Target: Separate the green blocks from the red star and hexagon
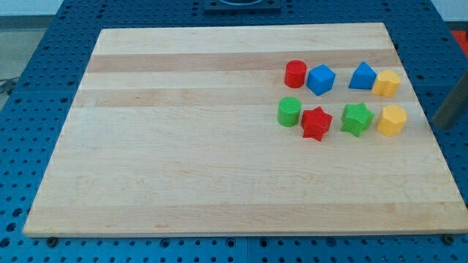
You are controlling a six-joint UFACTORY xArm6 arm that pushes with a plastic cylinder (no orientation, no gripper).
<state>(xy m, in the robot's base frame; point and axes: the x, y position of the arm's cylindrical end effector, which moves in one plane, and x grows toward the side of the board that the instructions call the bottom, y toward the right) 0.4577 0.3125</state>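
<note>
Board (183,168): pale wood, its near edge at the view's bottom closest to the camera; it lies on a blue perforated table (29,88).
Red star (316,123): the block nearest the camera and the landmark for all the rest; it sits on the right half of the board.
Green cylinder (289,111): just beside the red star on its left, very close or touching; I cannot tell which.
Green star (357,118): to the right of the red star, near it, with a narrow strip of board between them.
Yellow hexagon (392,120): further right of the red star, just beyond the green star.
Red cylinder (295,74): above the red star and a little left. It reads as round from here; whether it is the hexagon the task names I cannot tell.
Blue cube (320,79): directly above the red star, touching or nearly touching the red cylinder.
Blue wedge (362,76): above and right of the red star.
Yellow block (386,83): above and far right of the red star, pressed against the blue wedge; its shape is unclear.
Rod (452,108): dark, blurred, at the view's right edge, well right of the red star and past the yellow hexagon.
My tip (441,126): the rod's lower end, at the board's right edge, apart from every block; nothing is being pushed.
Writing: no readable labels or brands.
</note>
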